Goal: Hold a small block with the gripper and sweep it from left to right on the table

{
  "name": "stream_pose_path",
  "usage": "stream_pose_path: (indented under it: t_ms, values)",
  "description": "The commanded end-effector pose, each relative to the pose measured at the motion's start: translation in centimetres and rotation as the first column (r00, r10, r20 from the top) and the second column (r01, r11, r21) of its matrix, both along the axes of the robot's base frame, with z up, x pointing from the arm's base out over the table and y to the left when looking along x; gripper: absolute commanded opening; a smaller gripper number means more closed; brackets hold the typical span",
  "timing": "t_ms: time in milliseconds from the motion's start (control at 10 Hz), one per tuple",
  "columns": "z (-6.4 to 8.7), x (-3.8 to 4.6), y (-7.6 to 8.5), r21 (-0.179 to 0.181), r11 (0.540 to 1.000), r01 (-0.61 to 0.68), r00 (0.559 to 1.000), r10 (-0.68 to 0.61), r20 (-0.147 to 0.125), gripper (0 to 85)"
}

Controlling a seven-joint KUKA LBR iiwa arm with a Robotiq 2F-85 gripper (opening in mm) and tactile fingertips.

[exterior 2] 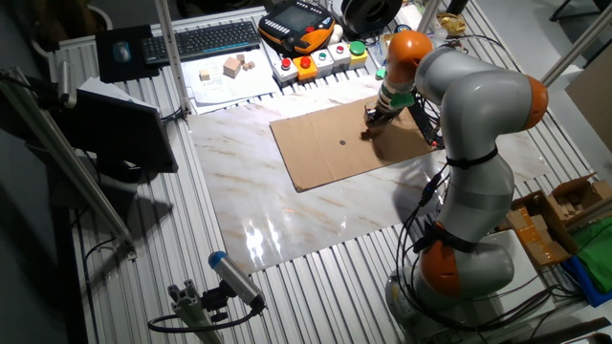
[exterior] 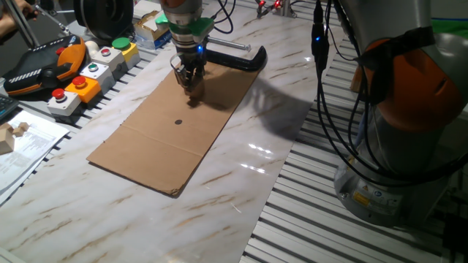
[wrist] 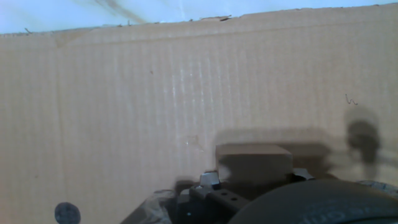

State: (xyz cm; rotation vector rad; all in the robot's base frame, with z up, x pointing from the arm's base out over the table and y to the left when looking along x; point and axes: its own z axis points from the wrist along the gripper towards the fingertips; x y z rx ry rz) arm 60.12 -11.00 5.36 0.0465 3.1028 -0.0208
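Observation:
My black gripper (exterior: 192, 82) stands low over the far end of a brown cardboard sheet (exterior: 157, 142) that lies on the white marble table (exterior: 252, 142). In the hand view, the small block (wrist: 254, 160) sits between the fingers as a tan, shadowed cube just above the cardboard, and the gripper is shut on it. The other fixed view shows the gripper (exterior 2: 372, 116) over the sheet's right part, with the block hard to make out there.
A black dot (exterior: 178, 121) marks the cardboard's middle. A black clamp (exterior: 235, 58) lies just behind the gripper. Button boxes (exterior: 82, 86) line the table's left edge. Loose wooden pieces (exterior 2: 232, 67) lie on paper near a keyboard (exterior 2: 206, 38). The arm's base (exterior 2: 459, 258) stands by the table.

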Motion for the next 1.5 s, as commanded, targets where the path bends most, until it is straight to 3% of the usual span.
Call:
stream_pose_path:
  t_ms: [0, 1400]
  values:
    - [-0.1, -0.04, 0.2, 0.000, 1.000, 0.001, 1.000, -0.001, -0.001, 0.7]
    - [-0.1, -0.22, 1.3, 0.001, 1.000, 0.008, 1.000, -0.008, 0.001, 0.7]
